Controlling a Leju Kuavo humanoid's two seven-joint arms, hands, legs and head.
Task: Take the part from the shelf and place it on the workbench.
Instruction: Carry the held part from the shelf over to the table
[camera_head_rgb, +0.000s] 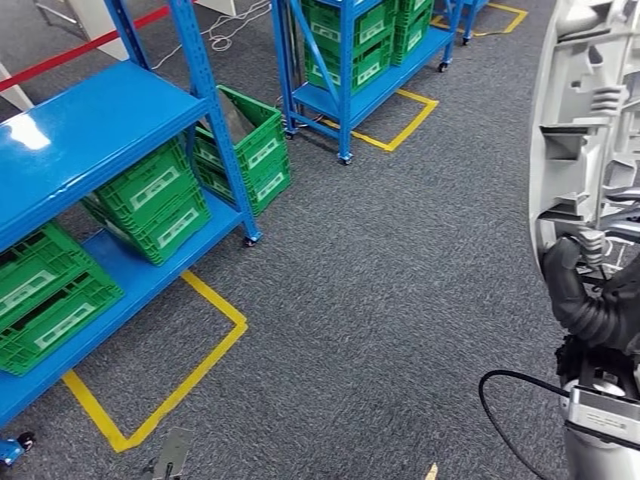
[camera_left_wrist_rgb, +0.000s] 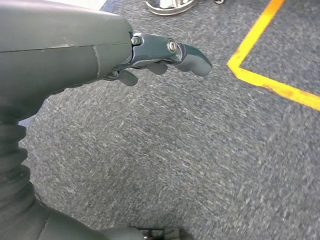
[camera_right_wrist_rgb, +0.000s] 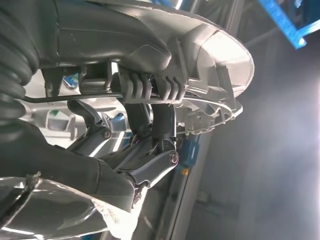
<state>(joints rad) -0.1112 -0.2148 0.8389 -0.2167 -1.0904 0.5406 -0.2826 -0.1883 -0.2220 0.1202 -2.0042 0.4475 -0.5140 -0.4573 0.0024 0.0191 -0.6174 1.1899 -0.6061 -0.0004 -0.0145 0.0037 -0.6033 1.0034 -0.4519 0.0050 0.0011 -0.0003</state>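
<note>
Right beside the right hand (camera_head_rgb: 585, 300), a black cable (camera_head_rgb: 513, 420) is looping over the grey carpet (camera_head_rgb: 377, 300), and the floor just ahead of the hand is lying open. Off to the hand's left, a yellow taped outline (camera_head_rgb: 189, 370) is marking the carpet under the near blue shelf (camera_head_rgb: 90, 130), where green crates (camera_head_rgb: 155, 200) are sitting tilted on the lower deck and another green crate (camera_head_rgb: 253, 145) is tucked behind the upright. Farther out, well apart from the hand, a second blue shelf (camera_head_rgb: 355, 60) is carrying stacked green crates inside its own yellow outline.

Now the hands. The right hand is gripping the part (camera_head_rgb: 581, 120), a big pale grey moulded plastic piece with ribs and clips, rising directly above the hand at the right edge of the head view. In the right wrist view, the dark fingers (camera_right_wrist_rgb: 158, 125) are curling up around the ribbed underside of the part (camera_right_wrist_rgb: 211, 45), pressing against it, with a thin dark cable (camera_right_wrist_rgb: 75, 97) running across just by them.

The left hand (camera_left_wrist_rgb: 166, 55) is hanging over bare carpet near a yellow line (camera_left_wrist_rgb: 271, 85), fingers loosely bent, holding nothing.
</note>
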